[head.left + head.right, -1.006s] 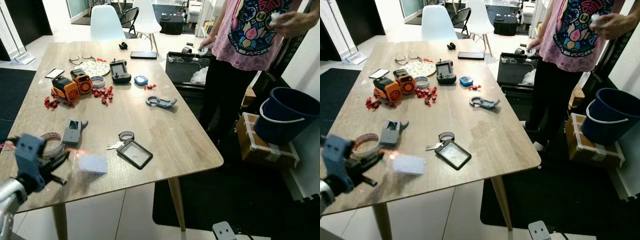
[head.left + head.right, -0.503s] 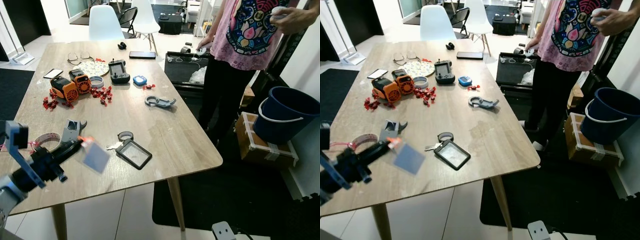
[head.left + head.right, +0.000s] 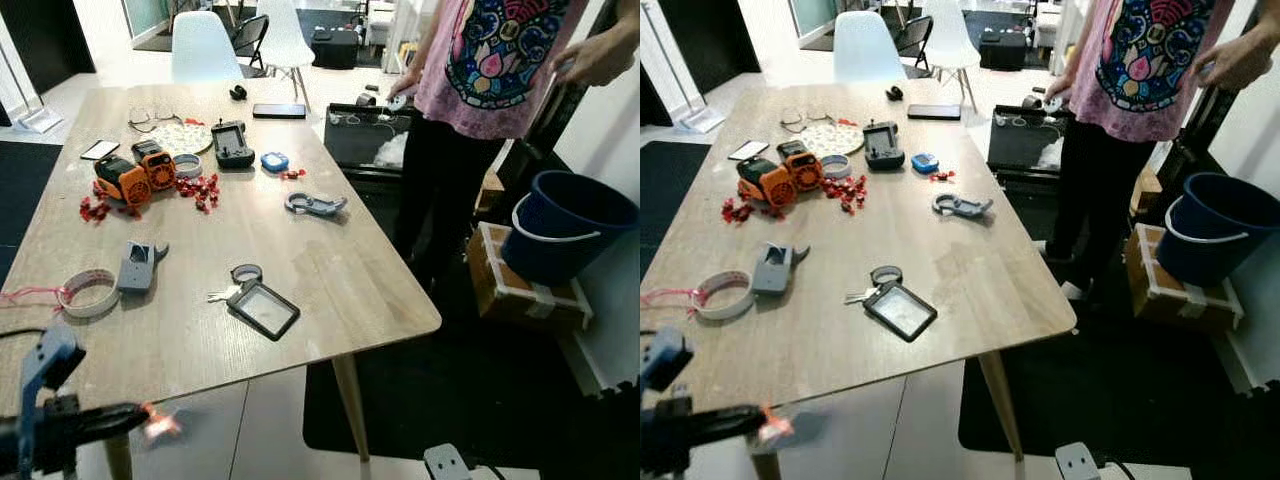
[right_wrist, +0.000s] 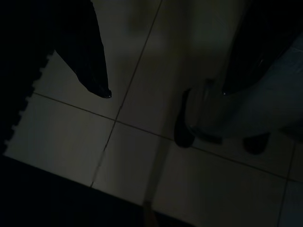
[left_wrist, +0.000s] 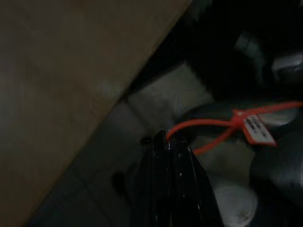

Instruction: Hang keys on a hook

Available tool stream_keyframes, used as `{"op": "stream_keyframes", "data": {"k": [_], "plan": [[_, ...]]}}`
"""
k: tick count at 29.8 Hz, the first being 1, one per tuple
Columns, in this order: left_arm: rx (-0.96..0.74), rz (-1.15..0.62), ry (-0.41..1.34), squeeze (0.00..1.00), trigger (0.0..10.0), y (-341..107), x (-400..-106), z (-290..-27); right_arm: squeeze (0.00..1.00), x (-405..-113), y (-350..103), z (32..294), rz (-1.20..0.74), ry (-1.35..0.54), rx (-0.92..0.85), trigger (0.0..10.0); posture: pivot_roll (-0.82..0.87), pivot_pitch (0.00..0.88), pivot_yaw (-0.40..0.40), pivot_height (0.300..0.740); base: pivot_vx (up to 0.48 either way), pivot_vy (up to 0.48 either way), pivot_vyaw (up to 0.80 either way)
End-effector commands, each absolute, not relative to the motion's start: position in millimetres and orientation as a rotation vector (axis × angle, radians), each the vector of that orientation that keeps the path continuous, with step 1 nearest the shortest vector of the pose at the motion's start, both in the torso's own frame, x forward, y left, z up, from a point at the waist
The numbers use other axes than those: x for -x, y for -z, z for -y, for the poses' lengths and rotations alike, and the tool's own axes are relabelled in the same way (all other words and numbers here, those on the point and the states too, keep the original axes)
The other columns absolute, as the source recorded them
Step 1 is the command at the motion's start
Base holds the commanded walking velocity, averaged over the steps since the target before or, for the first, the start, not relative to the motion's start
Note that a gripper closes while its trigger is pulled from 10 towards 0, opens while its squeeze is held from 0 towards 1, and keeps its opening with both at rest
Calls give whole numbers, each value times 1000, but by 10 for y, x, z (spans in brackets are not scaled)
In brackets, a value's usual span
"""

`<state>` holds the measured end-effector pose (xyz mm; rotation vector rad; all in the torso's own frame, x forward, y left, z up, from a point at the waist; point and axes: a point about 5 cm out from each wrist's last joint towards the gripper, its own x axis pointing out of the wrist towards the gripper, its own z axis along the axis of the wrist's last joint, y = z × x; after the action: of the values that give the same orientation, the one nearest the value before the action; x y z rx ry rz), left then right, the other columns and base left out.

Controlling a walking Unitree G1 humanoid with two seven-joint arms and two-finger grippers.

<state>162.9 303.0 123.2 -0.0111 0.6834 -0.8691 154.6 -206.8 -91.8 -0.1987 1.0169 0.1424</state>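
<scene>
Keys [image 3: 226,293] lie on wooden table [image 3: 330,270], touching black card holder [image 3: 263,308] at its 10 o'clock. Left gripper [image 5: 171,140], fingers pressed together, pinches an orange tag loop [image 5: 222,126] past the table's near edge. Right gripper [image 4: 161,90] idle, fingers spread, over floor tiles.

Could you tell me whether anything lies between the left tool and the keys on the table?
Nothing visible does. The left tool is just past the table's near edge, fingers closed on an orange tag. The keys lie beside the card holder, with bare wood toward the edge.
</scene>
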Motion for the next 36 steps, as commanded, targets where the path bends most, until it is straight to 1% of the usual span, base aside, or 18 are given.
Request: {"op": "stream_keyframes", "data": {"k": [1, 3, 4, 8, 13, 15, 16, 19, 23, 26, 27, 29, 31, 32, 33, 34, 35, 36], "plan": [[-78, -809, 864, 0, 0, -1144, -1555, -3124, 0, -1508, 933, 2075, -1032, -139, 198, 10000, 64, 67, -31, 740, 0, 0, 0], [-127, -948, 834, 0, 0, -867, -1382, -3223, 0, -1507, 937, 2058, -1031, -139, 194, 10000, 59, 66, -27, 740, 0, 0, 0], [-124, -973, 826, 0, 0, -782, -1324, -3239, 0, -1506, 938, 2053, -1031, -139, 192, 10000, 57, 65, -26, 740, 0, 0, 0], [-104, -994, 805, 0, 0, -627, -1200, -3257, 0, -1504, 938, 2053, -1030, -135, 189, 10000, 53, 64, -24, 740, 0, 0, 0], [-30, -989, 714, 0, 0, -272, -914, -3269, 0, -1490, 940, 2076, -1033, -128, 190, 10000, 50, 61, -28, 740, 0, 0, 0], [-36, -991, 702, 0, 0, -208, -870, -3265, 0, -1490, 939, 2079, -1033, -128, 191, 10000, 51, 60, -30, 740, 0, 0, 0], [-48, -1014, 670, 0, 0, -51, -749, -3242, 0, -1492, 938, 2082, -1034, -127, 192, 10000, 50, 57, -32, 740, 0, 0, 0], [-60, -1025, 626, 0, 0, 62, -681, -3220, 0, -1495, 937, 2084, -1033, -128, 192, 10000, 53, 56, -35, 740, 0, 0, 0], [-63, -1011, 545, 0, 0, 175, -674, -3191, 0, -1502, 935, 2083, -1032, -127, 193, 10000, 56, 53, -39, 740, 0, 0, 0], [-43, -942, 313, 0, 0, 397, -778, -3068, 0, -1517, 932, 2067, -1029, -125, 193, 10000, 61, 48, -43, 740, 0, 0, 0], [-9, -911, 219, 0, 0, 452, -838, -3021, 0, -1523, 932, 2059, -1028, -125, 192, 10000, 63, 46, -44, 740, 0, 0, 0], [-9, -911, 219, 0, 0, 452, -838, -3021, 0, -1523, 932, 2059, -1028, -125, 192, 10000, 63, 46, -44, 740, 0, 0, 0], [73, -851, 37, 0, 0, 549, -961, -2927, 0, -1540, 928, 2042, -1021, -120, 188, 10000, 64, 40, -48, 740, 0, 0, 0], [108, -828, -37, 0, 1098, 607, -1017, -2865, 0, -1553, 924, 2035, -1015, -108, 179, 10000, 60, 36, -48, 740, 0, 0, 0], [126, -817, -76, 0, 1098, 641, -1048, -2825, 0, -1561, 922, 2031, -1012, -100, 172, 10000, 59, 35, -48, 740, 0, 0, 0], [142, -808, -87, 0, 2941, 668, -1079, -2770, 0, -1570, 920, 2025, -1009, -90, 161, 10000, 54, 36, -44, 740, 0, 0, 0], [149, -803, -87, 0, 2941, 681, -1097, -2736, 0, -1574, 919, 2022, -1008, -85, 154, 10000, 54, 36, -44, 740, 0, 0, 0], [137, -792, -77, 0, 4824, 690, -1123, -2694, 0, -1587, 915, 2009, -1000, -78, 132, 10000, 54, 36, -45, 740, 0, 0, 0]]}}
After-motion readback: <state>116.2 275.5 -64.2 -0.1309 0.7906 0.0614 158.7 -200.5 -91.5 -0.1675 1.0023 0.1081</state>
